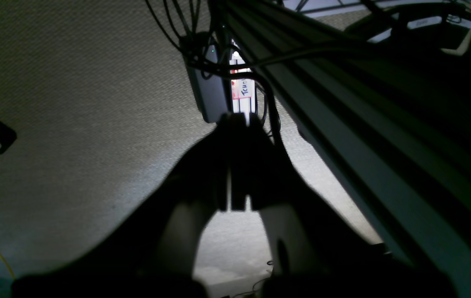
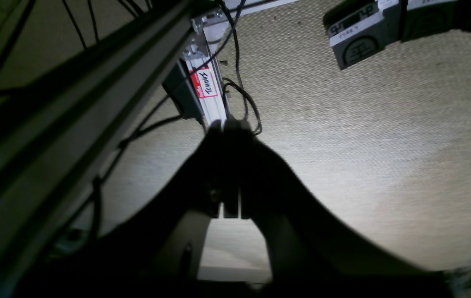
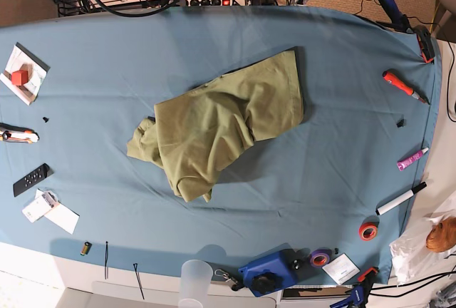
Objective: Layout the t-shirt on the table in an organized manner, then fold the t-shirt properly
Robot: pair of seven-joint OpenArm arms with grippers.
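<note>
Both the left gripper [image 1: 237, 165] and right gripper [image 2: 231, 169] were closed and empty; aluminium rails [image 1: 384, 136] and cables [image 2: 239, 82] crowded beyond their tips, the t-shirt [image 3: 221, 126] unseen from either wrist.

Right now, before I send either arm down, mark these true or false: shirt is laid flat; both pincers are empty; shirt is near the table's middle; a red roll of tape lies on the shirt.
1. The t-shirt is laid flat: false, it is crumpled and folded over itself.
2. The left pincer and right pincer hold nothing: true.
3. The t-shirt lies near the middle of the table: true.
4. The red tape roll lies on the t-shirt: false, it sits apart on the blue cloth.
</note>
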